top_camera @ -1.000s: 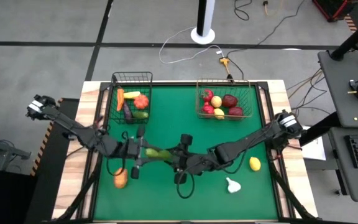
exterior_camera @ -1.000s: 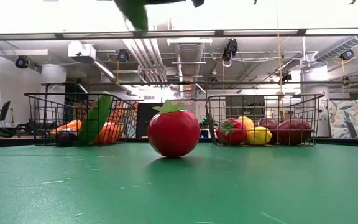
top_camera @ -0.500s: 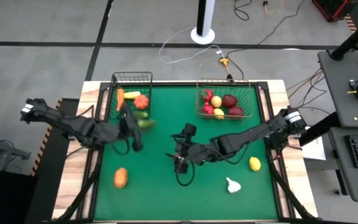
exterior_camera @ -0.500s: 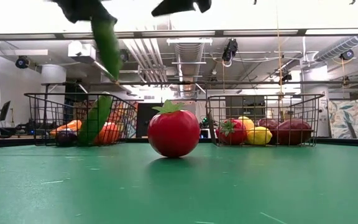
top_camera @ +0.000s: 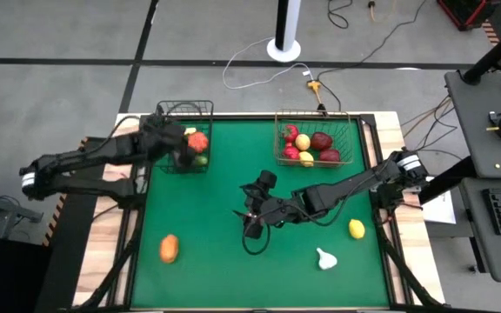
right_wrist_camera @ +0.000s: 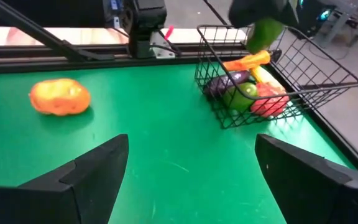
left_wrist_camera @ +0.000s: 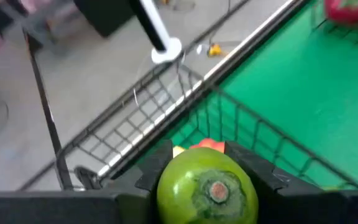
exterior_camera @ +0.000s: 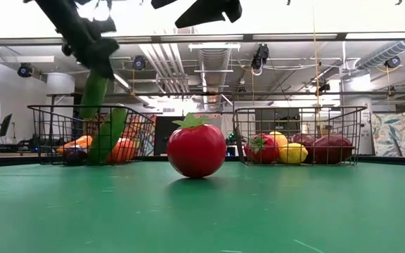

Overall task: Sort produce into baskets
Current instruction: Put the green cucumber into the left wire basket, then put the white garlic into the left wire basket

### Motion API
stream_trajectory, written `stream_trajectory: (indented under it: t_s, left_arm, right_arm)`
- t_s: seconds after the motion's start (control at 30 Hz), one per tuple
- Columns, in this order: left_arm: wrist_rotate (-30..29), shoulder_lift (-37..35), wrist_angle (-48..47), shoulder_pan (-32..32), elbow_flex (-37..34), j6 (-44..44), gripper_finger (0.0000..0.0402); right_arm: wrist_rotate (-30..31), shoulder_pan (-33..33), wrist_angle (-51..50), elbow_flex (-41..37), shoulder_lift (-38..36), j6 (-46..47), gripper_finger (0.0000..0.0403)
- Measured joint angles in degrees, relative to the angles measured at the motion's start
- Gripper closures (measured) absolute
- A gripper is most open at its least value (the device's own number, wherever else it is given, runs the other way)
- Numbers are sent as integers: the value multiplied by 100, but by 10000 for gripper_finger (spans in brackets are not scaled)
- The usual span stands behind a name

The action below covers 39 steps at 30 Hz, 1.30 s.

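Observation:
My left gripper (top_camera: 178,145) is shut on a green cucumber (exterior_camera: 94,90) above the narrow dark wire basket (top_camera: 185,109) at the table's far left. The cucumber also shows end-on in the left wrist view (left_wrist_camera: 207,190) and in the right wrist view (right_wrist_camera: 264,31). The basket holds an orange carrot, a purple eggplant, a second cucumber and red and yellow pieces. My right gripper (right_wrist_camera: 191,186) is open and empty above the middle of the table (top_camera: 252,217). A red tomato (exterior_camera: 196,149) rests on the green mat in the low view. My left gripper pinches the cucumber between its two fingers (left_wrist_camera: 151,177), which lie on opposite sides of its upper end (left_wrist_camera: 169,186). The fingers come from above, pointing down, along the cucumber. The cucumber hangs nearly upright below them, lifted clear, its lower end (exterior_camera: 88,112) near the basket's rim height.
The wider brownish basket (top_camera: 316,117) at the far right holds red, dark red and yellow produce. An orange fruit (top_camera: 169,248) lies near the front left; a yellow lemon (top_camera: 356,229) and white garlic (top_camera: 324,258) lie at the front right.
My left gripper has carried the cucumber from the middle of the table toward the far left, to above the dark basket. The cucumber has turned from lying level to hanging nearly upright. My right gripper has stayed near the middle of the table.

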Motion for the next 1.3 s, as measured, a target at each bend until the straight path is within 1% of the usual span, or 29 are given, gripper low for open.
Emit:
stream_trajectory:
  t_s: [0.07, 0.17, 0.23, 0.4, 0.5, 0.6, 0.67, 0.8, 0.9, 1.03, 1.13, 1.3]
  left_arm:
    - [266, 88, 9, 471, -4, 71, 285]
    - [475, 249, -68, 834, -6, 199, 277]
    - [528, 343, -71, 877, -8, 238, 261]
    - [530, 577, -76, 877, -8, 247, 200]
    - [534, 619, -73, 877, -8, 249, 170]
    - [683, 571, -142, 841, -8, 241, 152]
    - [946, 480, -156, 754, -8, 213, 149]
    - [1419, 248, -152, 401, -8, 10, 150]
    - [1531, 99, -148, -43, -11, -179, 152]
    - [1531, -14, -93, -845, -24, -457, 153]
    - [1529, -29, 136, -1484, -64, -551, 153]
    - [1518, 37, 495, -2375, -89, -557, 153]
  right_arm:
    - [-9, 2, 14, -17, 0, 54, 60]
    - [-45, 3, 8, -69, 1, 141, 60]
    - [-46, 4, -7, -95, 4, 148, 60]
    - [-44, 2, -13, -103, 6, 147, 61]
    - [-43, 2, -104, -103, 6, 214, 62]
    - [-44, 4, -464, -103, 7, 547, 60]
    - [-46, 19, -828, -105, 7, 875, 60]
    - [-56, 78, -1506, -105, 7, 1500, 64]
    - [-347, 131, -1922, -105, -4, 1905, 67]
    - [-993, 195, -2494, -67, -57, 2629, 69]
    - [-1550, 246, -2993, 37, -72, 3256, 69]
    - [-2561, 357, -4271, 201, -72, 4724, 73]
